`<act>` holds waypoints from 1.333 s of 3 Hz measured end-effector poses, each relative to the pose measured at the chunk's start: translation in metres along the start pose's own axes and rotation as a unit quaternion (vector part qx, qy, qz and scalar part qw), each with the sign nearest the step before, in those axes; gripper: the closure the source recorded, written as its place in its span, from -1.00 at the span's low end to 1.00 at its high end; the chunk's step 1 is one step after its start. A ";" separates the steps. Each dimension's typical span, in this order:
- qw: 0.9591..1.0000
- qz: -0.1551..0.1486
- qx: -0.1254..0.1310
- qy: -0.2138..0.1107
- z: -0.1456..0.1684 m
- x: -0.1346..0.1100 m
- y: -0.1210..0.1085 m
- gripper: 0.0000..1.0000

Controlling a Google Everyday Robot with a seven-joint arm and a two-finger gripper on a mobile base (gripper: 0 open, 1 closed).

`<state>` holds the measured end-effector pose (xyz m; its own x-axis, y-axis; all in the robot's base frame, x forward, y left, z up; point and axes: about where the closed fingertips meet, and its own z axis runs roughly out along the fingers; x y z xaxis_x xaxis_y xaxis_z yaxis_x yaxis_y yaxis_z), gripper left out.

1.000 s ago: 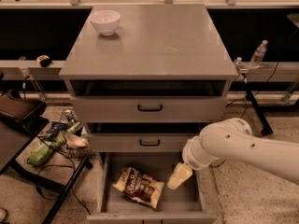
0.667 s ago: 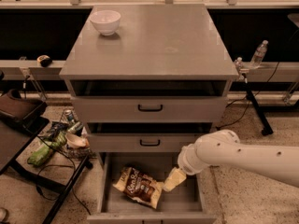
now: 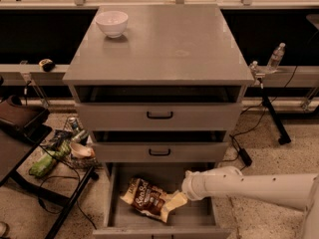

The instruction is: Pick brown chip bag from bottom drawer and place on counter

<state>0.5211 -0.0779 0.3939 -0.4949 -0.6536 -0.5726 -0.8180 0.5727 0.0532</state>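
Down in the open bottom drawer [image 3: 111, 203], the brown chip bag [image 3: 146, 198] lies flat. The end effector [image 3: 175, 201] reaches in from the right and meets the bag's right edge; how far open it is, I cannot tell.

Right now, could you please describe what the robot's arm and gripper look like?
The arm is a smooth white tube with small dark dots along it, ending in a rounded white wrist. The gripper, a tapered cream-yellow piece, sits inside the deep grey metal bottom drawer. No cables show on it.
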 end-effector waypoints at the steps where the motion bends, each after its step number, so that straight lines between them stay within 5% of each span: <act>1: 1.000 0.015 -0.013 -0.006 0.022 0.013 0.009 -1.00; 2: 1.000 0.016 -0.015 -0.006 0.025 0.013 0.010 -1.00; 3: 0.999 0.023 -0.039 -0.012 0.065 0.018 0.011 -1.00; 4: 0.996 0.030 -0.070 -0.040 0.144 0.028 0.002 -1.00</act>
<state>0.5477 -0.0242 0.2603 -0.5247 -0.5754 -0.6274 -0.8229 0.5314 0.2009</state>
